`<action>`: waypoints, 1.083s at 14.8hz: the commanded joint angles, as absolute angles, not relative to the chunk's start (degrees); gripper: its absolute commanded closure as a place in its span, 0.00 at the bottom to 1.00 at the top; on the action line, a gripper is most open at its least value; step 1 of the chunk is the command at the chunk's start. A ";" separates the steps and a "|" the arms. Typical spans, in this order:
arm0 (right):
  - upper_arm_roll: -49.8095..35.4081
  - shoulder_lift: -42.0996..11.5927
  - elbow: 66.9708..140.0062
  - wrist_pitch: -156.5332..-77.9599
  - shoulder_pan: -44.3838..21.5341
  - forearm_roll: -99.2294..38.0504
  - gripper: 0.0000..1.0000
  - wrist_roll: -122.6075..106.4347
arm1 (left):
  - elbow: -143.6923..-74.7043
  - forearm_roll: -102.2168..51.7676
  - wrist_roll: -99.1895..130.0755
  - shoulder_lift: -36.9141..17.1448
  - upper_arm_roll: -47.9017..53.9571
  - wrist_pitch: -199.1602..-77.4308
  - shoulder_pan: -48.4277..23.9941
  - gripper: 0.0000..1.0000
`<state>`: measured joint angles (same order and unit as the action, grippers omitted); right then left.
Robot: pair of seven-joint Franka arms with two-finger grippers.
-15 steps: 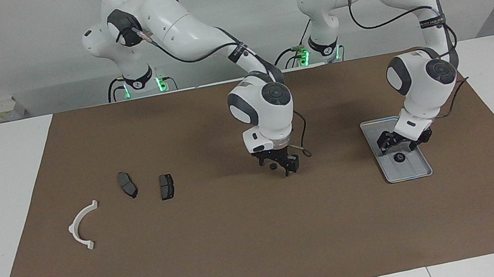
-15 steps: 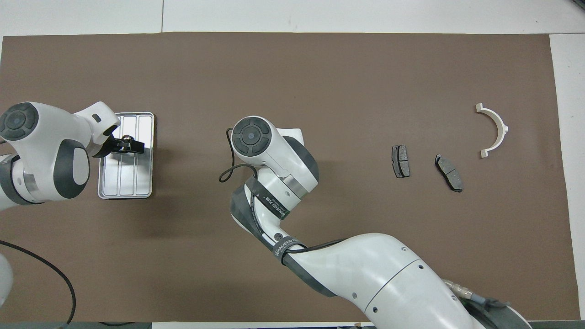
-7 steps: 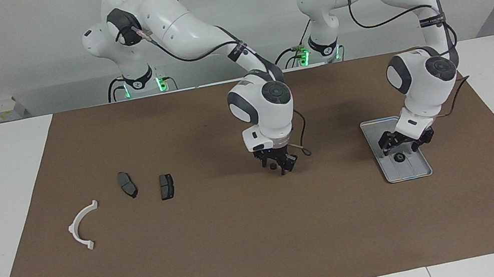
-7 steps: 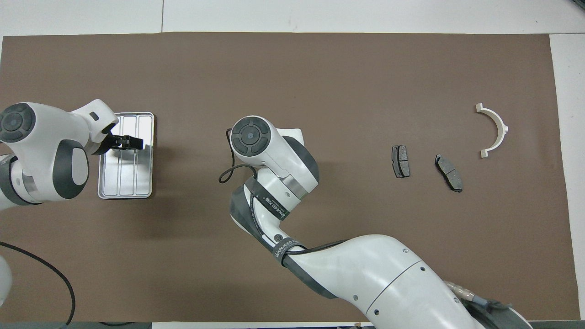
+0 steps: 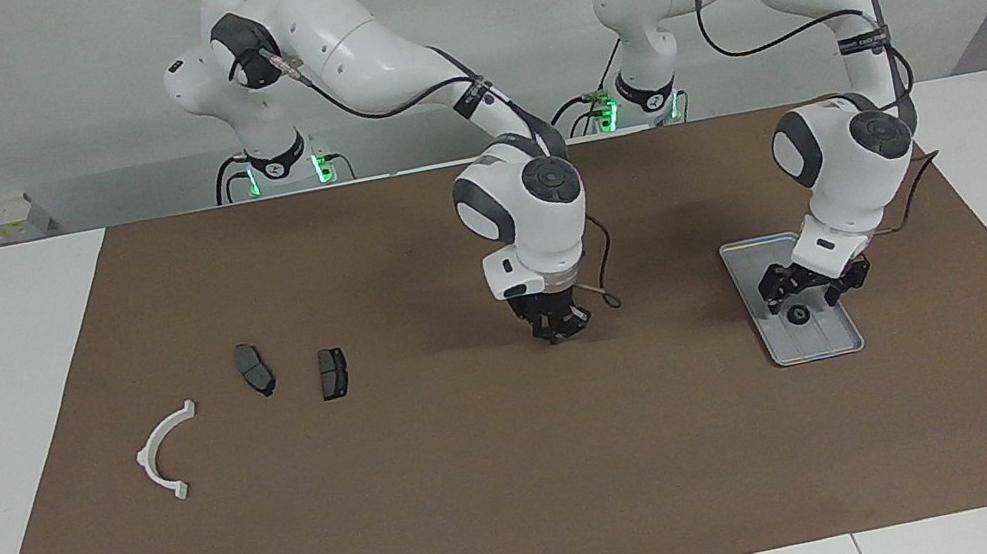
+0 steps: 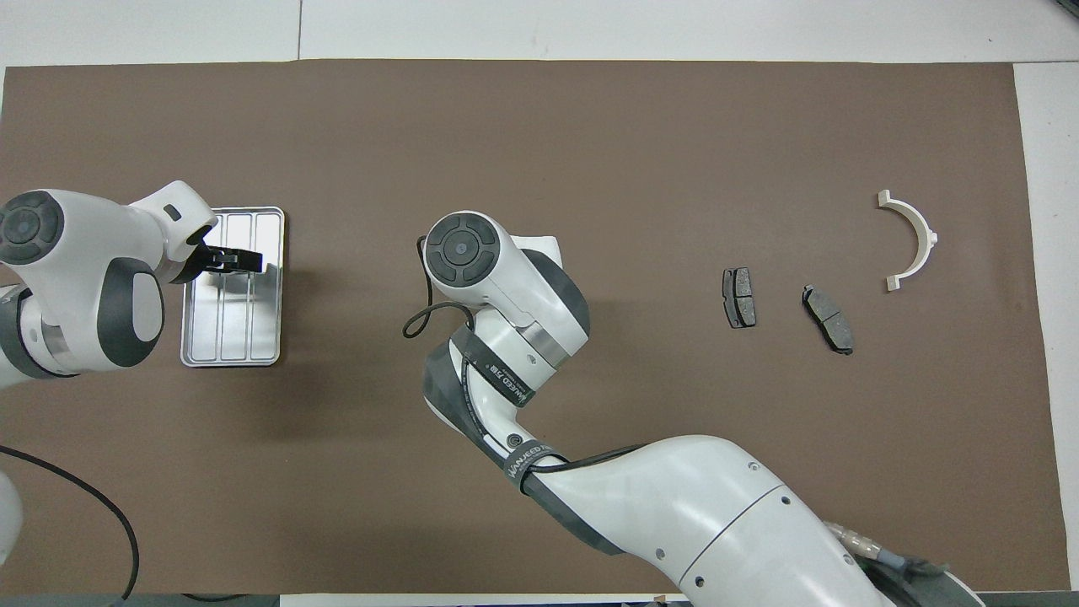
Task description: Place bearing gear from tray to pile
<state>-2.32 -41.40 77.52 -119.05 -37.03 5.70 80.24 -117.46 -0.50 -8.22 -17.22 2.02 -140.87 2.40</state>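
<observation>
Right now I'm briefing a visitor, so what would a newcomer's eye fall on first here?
Two white arms over a brown mat. The left gripper hangs over a silver tray at the left arm's end, where a small dark gear lies. The right gripper is low over mid-mat, and two brake pads and a white bracket sit at the right arm's end.

The right arm reaches out to mid-table, wrist bent straight down, its claw (image 5: pixel 557 331) low with fingertips drawn partly together, apparently closing on something small and dark. The left arm bends steeply down at its own end, its claw (image 5: pixel 806 293) spread wide, tilted.
</observation>
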 commanded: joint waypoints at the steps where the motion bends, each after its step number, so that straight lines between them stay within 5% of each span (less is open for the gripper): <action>1: -2.46 -40.43 78.57 -118.57 -37.00 5.01 0.59 79.63 | -118.48 -1.32 -7.30 -16.87 1.41 -142.29 1.58 0.13; 4: -2.46 -40.43 78.84 -118.92 -37.09 5.01 0.68 79.72 | -118.56 -1.32 -6.51 -16.87 1.41 -142.56 1.58 0.18; 7: -2.46 -40.43 79.01 -119.00 -37.00 5.10 1.00 79.63 | -118.56 -1.32 -6.33 -16.96 1.41 -143.26 1.58 0.25; 13: -2.37 -40.25 78.40 -117.52 -36.83 5.45 1.00 79.54 | -118.65 -1.32 -6.24 -17.75 1.41 -144.67 0.88 0.29; 16: -2.37 -40.17 75.60 -112.43 -35.78 5.98 1.00 78.58 | -118.92 -1.32 -5.10 -17.93 1.41 -145.20 0.79 0.39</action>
<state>-2.15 -41.11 76.97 -115.74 -36.87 5.72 80.21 -117.57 -0.53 -5.93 -17.99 2.11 -143.14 1.71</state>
